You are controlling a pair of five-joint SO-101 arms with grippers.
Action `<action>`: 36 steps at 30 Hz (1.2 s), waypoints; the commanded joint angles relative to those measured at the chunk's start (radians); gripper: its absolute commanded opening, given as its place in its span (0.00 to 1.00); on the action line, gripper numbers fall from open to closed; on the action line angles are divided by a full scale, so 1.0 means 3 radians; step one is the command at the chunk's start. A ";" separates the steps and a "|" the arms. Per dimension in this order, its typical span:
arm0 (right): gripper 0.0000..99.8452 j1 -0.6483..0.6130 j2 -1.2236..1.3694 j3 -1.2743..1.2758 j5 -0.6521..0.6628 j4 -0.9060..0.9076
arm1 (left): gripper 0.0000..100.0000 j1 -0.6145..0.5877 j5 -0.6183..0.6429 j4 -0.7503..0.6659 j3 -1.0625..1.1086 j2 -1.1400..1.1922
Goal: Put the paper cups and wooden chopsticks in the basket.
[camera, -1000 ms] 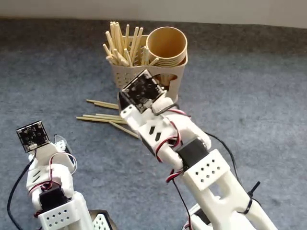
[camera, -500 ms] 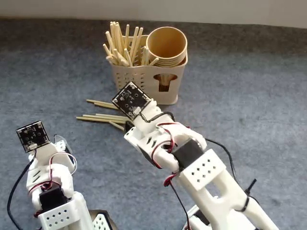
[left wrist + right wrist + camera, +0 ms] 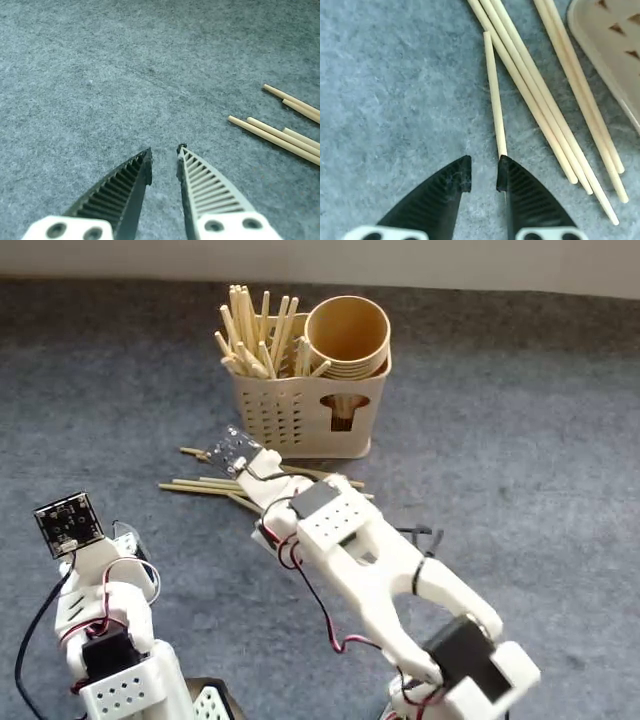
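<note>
A cream basket [image 3: 310,415] at the back holds stacked paper cups [image 3: 347,332] and a bunch of wooden chopsticks [image 3: 254,332]. Several loose chopsticks [image 3: 205,485] lie on the grey carpet in front of it. My right arm [image 3: 340,530] stretches low over them. In the right wrist view my right gripper [image 3: 483,175] is open by a narrow gap just above the carpet. One chopstick [image 3: 494,105] runs under the tip of one finger, and the others [image 3: 540,100] lie beside it. My left gripper [image 3: 164,154] is open over bare carpet, with chopstick ends [image 3: 280,132] off to its side.
The basket's corner [image 3: 615,60] sits close beside the loose chopsticks in the right wrist view. My left arm [image 3: 100,590] stands at the near left. Grey carpet [image 3: 520,440] stretches to the right of the basket.
My right arm has swung down and to the left from in front of the basket, ending low over the loose chopsticks. The left arm has not moved.
</note>
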 commanded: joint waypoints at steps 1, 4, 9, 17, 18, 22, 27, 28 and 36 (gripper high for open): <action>0.10 0.0028 0.0207 -0.0355 0.0041 -0.0028 | 0.10 -0.0033 0.0005 0.0005 0.0069 0.0003; 0.10 0.0115 0.0442 -0.0509 0.0041 -0.0028 | 0.10 -0.0033 0.0005 0.0005 0.0069 0.0003; 0.10 0.0171 0.0760 -0.0673 0.0046 -0.0028 | 0.10 -0.0033 0.0005 0.0005 0.0069 0.0003; 0.09 0.0166 0.0933 -0.0678 0.0046 -0.0028 | 0.10 -0.0033 0.0005 0.0005 0.0069 0.0003; 0.08 0.0161 0.0933 -0.0673 0.0046 -0.0028 | 0.10 -0.0033 0.0005 0.0005 0.0069 0.0003; 0.01 0.0146 0.0928 -0.0662 0.0046 -0.0018 | 0.10 -0.0033 0.0005 0.0005 0.0069 0.0003; 0.01 0.0166 0.0887 -0.0673 0.0046 0.0182 | 0.10 -0.0033 0.0005 0.0005 0.0069 0.0003; 0.01 0.0156 0.0846 -0.0678 0.0046 0.0309 | 0.10 -0.0033 0.0005 0.0005 0.0069 0.0003; 0.01 0.0171 0.0238 -0.0652 0.0015 0.0708 | 0.10 -0.0033 0.0005 0.0005 0.0069 0.0003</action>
